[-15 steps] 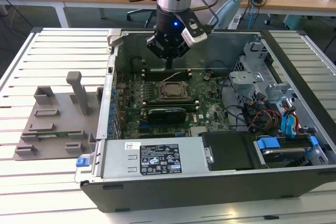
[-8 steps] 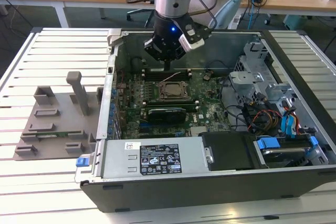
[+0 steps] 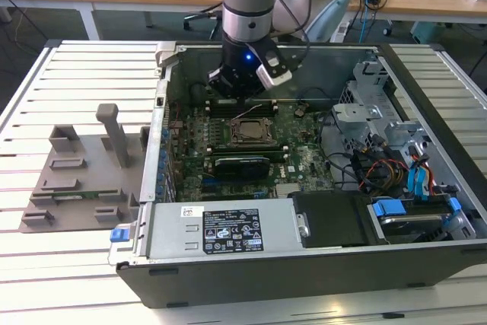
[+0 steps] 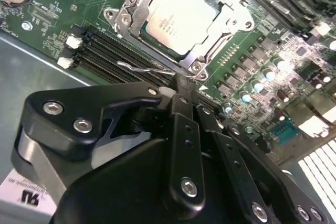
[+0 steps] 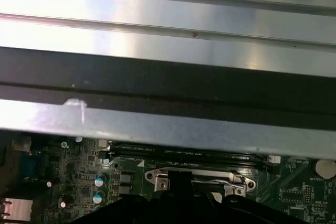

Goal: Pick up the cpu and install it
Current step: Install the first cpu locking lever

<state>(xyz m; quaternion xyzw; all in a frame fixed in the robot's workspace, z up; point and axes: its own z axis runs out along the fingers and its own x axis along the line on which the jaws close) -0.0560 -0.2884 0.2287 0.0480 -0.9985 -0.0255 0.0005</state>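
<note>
while the arm hangs over the open computer case [image 3: 426,256] in the exterior view, its gripper [image 3: 237,90] sits low above the far part of the green motherboard [image 3: 304,157], just beyond the socket [image 3: 249,132]. the cpu [image 3: 249,132] lies flat in that socket, near the middle of the board; in the second wrist view the cpu [image 4: 181,17] shows its silvery top plate inside the metal socket frame [image 4: 123,17], with a thin wire lever [image 4: 144,68] lying beside the frame on the gripper's side. the gripper [image 4: 181,85] in that view has its black fingers [image 4: 184,106] drawn together to a narrow tip with nothing between them, and the tip is just short of the socket frame, apart from the cpu. dark memory slots [image 4: 105,51] run alongside the socket. in the first wrist view the socket frame [image 5: 199,179] lies beneath the case's metal wall [image 5: 168,124]. on the slatted table [image 3: 76,66], at the exterior view's left, a grey tray [image 3: 84,180] with upright posts stands just beside the case. a long black card [image 3: 242,164] sits on the board nearer the camera than the socket.
</note>
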